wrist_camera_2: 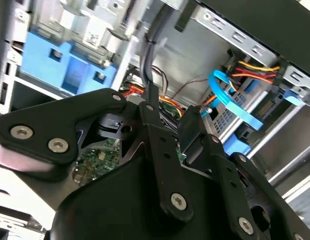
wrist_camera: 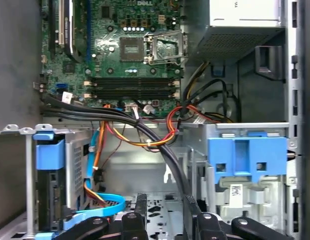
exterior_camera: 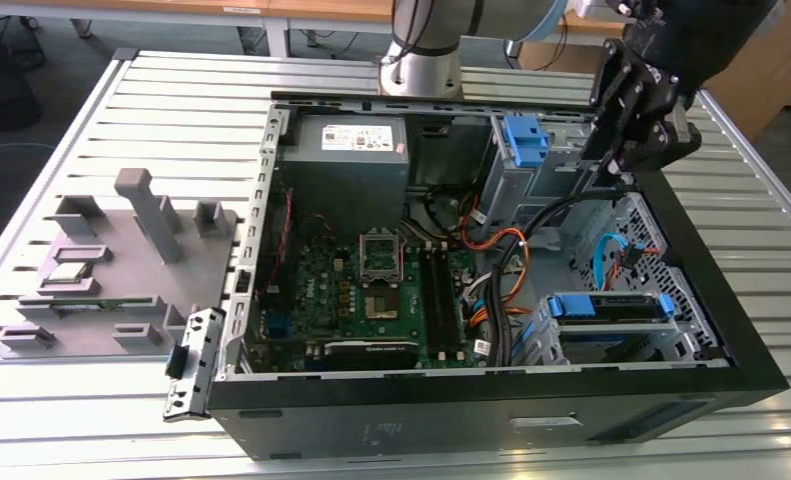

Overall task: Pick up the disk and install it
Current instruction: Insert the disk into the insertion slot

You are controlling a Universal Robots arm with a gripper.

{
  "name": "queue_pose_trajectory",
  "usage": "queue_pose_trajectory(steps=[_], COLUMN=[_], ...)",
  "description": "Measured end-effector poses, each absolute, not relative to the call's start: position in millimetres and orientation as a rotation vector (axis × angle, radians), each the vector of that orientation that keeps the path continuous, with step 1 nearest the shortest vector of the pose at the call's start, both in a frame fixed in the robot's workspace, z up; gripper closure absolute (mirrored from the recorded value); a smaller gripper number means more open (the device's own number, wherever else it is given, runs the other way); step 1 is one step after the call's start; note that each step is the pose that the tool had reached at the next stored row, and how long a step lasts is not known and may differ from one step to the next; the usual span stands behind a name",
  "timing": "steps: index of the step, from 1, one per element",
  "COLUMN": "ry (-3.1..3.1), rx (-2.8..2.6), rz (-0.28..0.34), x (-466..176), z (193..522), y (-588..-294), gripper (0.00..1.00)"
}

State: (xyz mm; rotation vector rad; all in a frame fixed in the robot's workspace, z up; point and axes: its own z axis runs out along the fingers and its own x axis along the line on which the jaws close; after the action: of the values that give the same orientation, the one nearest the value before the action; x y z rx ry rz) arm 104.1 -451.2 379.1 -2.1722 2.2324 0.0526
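Slatted metal tabletop (exterior_camera: 168,110), on which an open black computer case (exterior_camera: 502,410) is laid.
A flat silver hard disk in a blue plastic bracket (exterior_camera: 522,140) is seated at the case's near side in the exterior view; the black gripper (exterior_camera: 631,160) is held beyond it, fingers spread apart, nothing grasped.

End effector (wrist_camera_2: 170,125) near blue-framed disk (wrist_camera_2: 70,60)

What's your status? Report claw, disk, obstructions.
Claw open, empty, over the case. Disk sits in the case, apart from claw. Black cables run close beside claw.
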Motion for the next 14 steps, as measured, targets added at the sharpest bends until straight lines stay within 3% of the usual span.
queue_pose_trajectory(steps=[14], ry=[2.232], rx=[-2.172], rz=[0.053], x=[104], z=[379], y=[-499], gripper=[0.58])
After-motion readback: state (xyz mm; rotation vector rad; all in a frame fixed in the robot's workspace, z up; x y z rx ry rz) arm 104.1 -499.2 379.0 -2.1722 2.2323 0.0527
